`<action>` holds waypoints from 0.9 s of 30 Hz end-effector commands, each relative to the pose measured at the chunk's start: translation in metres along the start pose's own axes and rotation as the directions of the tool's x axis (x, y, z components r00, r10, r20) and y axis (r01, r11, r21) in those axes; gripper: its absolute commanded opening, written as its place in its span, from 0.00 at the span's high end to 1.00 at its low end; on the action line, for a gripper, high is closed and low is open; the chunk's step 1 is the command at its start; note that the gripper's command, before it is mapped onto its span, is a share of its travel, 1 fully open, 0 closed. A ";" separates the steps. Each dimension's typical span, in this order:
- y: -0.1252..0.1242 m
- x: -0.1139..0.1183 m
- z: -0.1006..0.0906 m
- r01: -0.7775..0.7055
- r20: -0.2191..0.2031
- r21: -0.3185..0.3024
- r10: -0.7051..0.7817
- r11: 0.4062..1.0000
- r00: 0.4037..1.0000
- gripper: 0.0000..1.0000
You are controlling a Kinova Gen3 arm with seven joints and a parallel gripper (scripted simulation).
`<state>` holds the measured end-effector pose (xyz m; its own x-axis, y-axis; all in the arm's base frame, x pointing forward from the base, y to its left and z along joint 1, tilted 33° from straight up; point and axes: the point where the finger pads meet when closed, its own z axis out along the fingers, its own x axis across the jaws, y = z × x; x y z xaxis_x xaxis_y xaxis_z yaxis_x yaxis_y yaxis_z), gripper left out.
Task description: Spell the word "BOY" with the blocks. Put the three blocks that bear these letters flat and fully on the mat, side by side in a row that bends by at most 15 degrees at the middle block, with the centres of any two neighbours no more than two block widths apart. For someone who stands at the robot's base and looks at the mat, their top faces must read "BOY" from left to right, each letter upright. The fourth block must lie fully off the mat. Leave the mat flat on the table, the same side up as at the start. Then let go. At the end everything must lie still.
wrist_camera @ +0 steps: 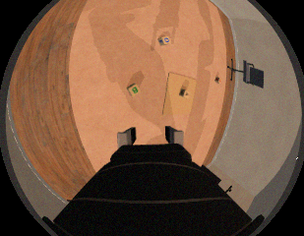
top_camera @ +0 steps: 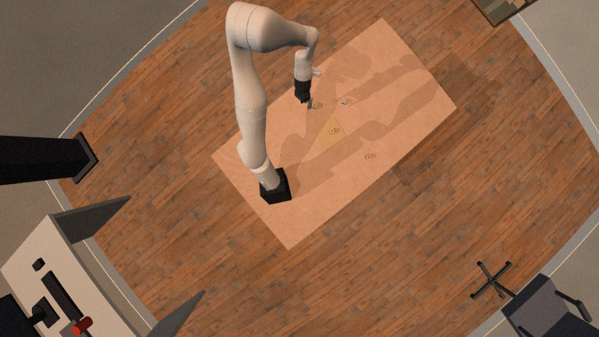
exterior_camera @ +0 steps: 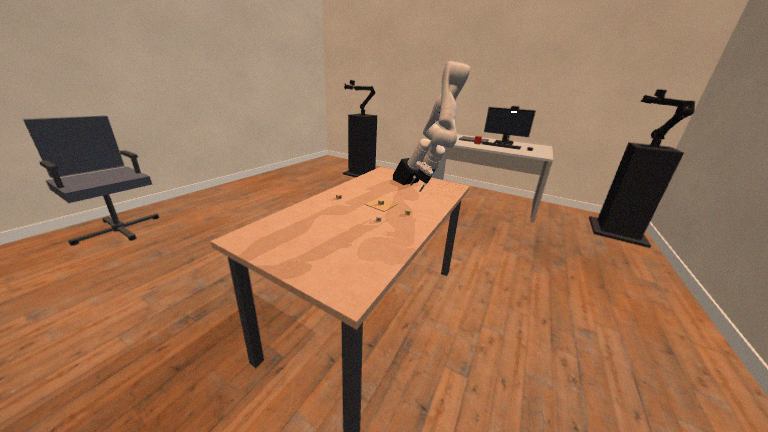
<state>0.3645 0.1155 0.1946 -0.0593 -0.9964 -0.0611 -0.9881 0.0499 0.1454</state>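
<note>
Hand (top_camera: 308, 103) (exterior_camera: 417, 184) (wrist_camera: 151, 133) is spread wide, nothing between the fingers; it hangs above the table (top_camera: 287, 227) (exterior_camera: 339, 268) (wrist_camera: 88, 59).

Clock is the top view, centred on the thin yellow square mat (top_camera: 327, 141) (exterior_camera: 390, 205) (wrist_camera: 180, 105): small tan cube with green letter (top_camera: 313, 105) (exterior_camera: 407, 212) (wrist_camera: 134, 89) at 11, off the mat; looks like B in wrist view; tan cube with blue letter (top_camera: 344, 101) (exterior_camera: 378, 219) (wrist_camera: 164, 40) at 1, off it, probably the O; tan cube with red-orange letter (top_camera: 369, 157) (exterior_camera: 338, 197) (wrist_camera: 216, 79) at 4, off it, letter unreadable; tan cube with dark letter (top_camera: 331, 131) (exterior_camera: 380, 202) (wrist_camera: 184, 92) near mat centre, letter unreadable too.

No word yet; I'd read the last two before placing, since one should be Y and the other the spare.

Handling guess: cubes light, stiff, not fragile, maybe slick; pinch low across two opposite side faces, square on, top clear; skewed pinch would twist the letter. Mat likely light and easy to drag; keep fingertips off it, lower straight, release gently.
</note>
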 end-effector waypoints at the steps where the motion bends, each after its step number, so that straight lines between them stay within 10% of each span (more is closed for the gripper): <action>1: 0.000 0.000 -0.001 -0.001 0.000 0.001 0.001 1.000 1.000 0.00; 27: -0.002 -0.005 0.008 0.018 0.047 0.010 -0.019 1.000 0.999 0.00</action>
<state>0.3662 0.1236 0.1896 -0.0412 -0.9941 -0.1005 -0.9907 0.0276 0.1329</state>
